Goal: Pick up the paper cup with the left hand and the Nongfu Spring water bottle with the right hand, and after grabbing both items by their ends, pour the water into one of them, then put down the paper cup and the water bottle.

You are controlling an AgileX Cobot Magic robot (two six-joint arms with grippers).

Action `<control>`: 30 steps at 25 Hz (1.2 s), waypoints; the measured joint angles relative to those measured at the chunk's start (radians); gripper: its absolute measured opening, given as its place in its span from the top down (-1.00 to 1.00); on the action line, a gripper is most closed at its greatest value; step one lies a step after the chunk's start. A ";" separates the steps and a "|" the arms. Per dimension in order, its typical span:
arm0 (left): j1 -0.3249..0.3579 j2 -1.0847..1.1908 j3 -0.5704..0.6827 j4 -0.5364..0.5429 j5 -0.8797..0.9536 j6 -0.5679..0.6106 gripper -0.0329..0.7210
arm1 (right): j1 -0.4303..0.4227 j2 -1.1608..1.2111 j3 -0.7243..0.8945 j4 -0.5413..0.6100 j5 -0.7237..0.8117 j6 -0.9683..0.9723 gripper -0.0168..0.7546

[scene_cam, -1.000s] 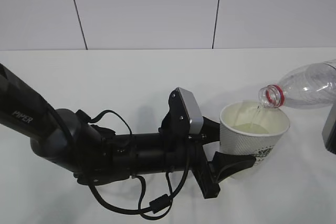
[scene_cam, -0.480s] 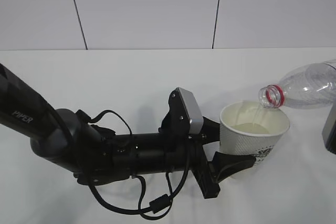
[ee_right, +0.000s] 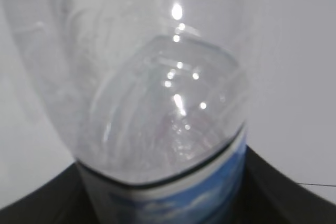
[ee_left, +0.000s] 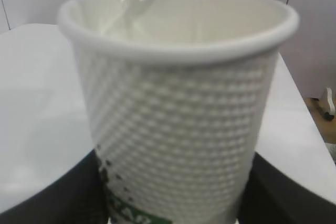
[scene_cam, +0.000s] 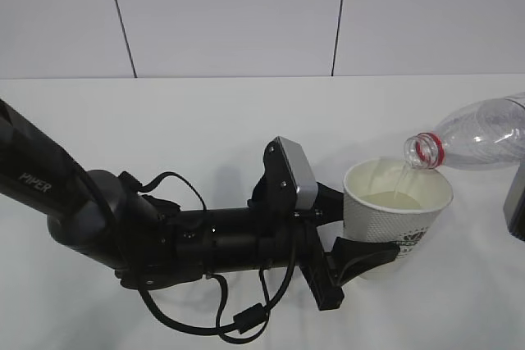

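The paper cup [scene_cam: 398, 211] stands upright and off the table, with my left gripper [scene_cam: 361, 234] shut on its lower part. In the left wrist view the dimpled white paper cup [ee_left: 178, 114] fills the frame, and a black finger [ee_left: 50, 198] presses on each side of its base. The Nongfu Spring water bottle [scene_cam: 480, 135] lies tilted, its red-ringed mouth over the cup's rim. A thin stream of water [scene_cam: 404, 179] runs into the cup. My right gripper [scene_cam: 515, 202] shows only at the frame's edge. The right wrist view shows the bottle [ee_right: 163, 98] clamped between my black fingers [ee_right: 286, 192] at the label.
The white table [scene_cam: 205, 129] runs back to a white panelled wall. The left arm [scene_cam: 123, 235] lies low across the front left, with loose black cables [scene_cam: 238, 325] hanging under it. In the left wrist view the table's edge [ee_left: 299, 119] drops off at the right.
Both arms stay where they were. The stream keeps running from the bottle into the cup.
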 joint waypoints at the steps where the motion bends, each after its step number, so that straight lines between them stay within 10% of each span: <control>1: 0.000 0.000 0.000 0.000 0.000 0.000 -0.33 | 0.000 0.000 0.000 0.000 0.000 0.000 -0.21; 30: 0.000 0.000 0.000 -0.025 0.002 0.000 -0.33 | 0.000 0.000 0.000 0.009 0.000 0.135 -0.21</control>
